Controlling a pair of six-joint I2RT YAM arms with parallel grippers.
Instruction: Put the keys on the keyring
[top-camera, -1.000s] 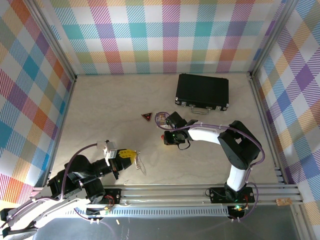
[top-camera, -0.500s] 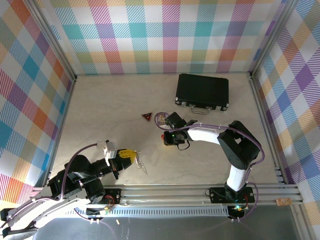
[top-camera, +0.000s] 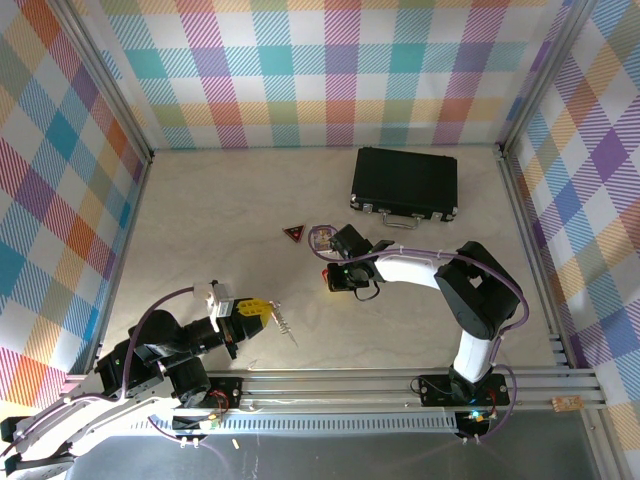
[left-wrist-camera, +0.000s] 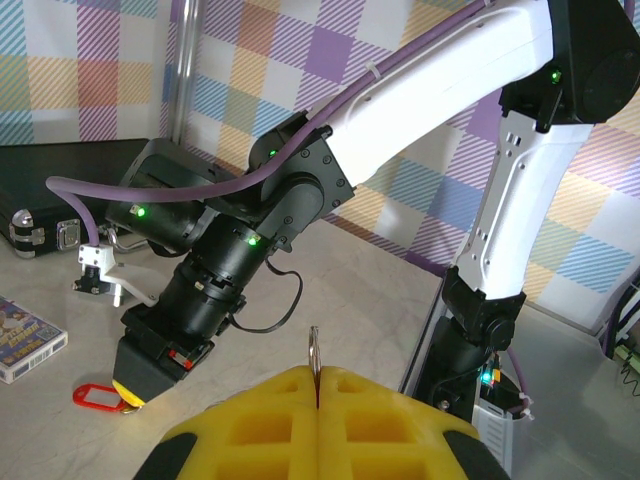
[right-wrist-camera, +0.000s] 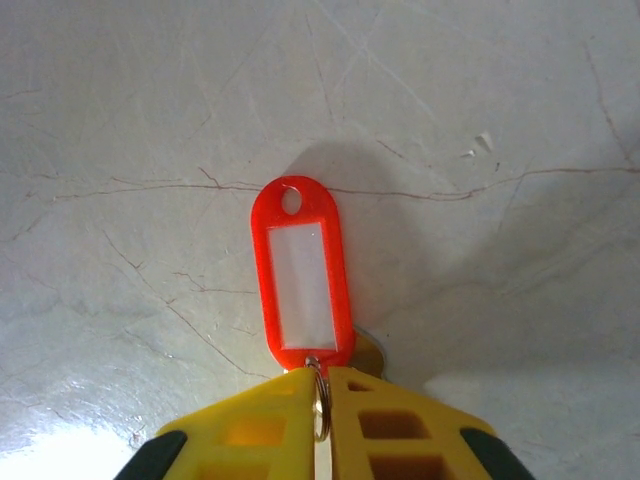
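Observation:
The keys show in the right wrist view as a red plastic tag (right-wrist-camera: 301, 280) lying flat on the table, with a bit of metal key (right-wrist-camera: 368, 352) under its near end. My right gripper (right-wrist-camera: 318, 378) points down over them, shut on the small ring that joins the tag. The top view places that gripper (top-camera: 336, 280) mid-table. My left gripper (left-wrist-camera: 317, 378) is shut on the keyring (left-wrist-camera: 314, 350), whose thin silver edge sticks up between the yellow fingers. Seen from above, the keyring (top-camera: 283, 322) hangs out past the left gripper (top-camera: 262, 308) near the front left.
A black case (top-camera: 405, 185) lies at the back right. A dark triangular badge (top-camera: 293, 232) and a small purple card box (top-camera: 322, 238) sit just behind the right gripper. The metal frame rail (top-camera: 400, 380) runs along the near edge.
The right gripper's fingers have closed onto the ring of the keys. The keyring in the left gripper has turned and now looks narrower from above.

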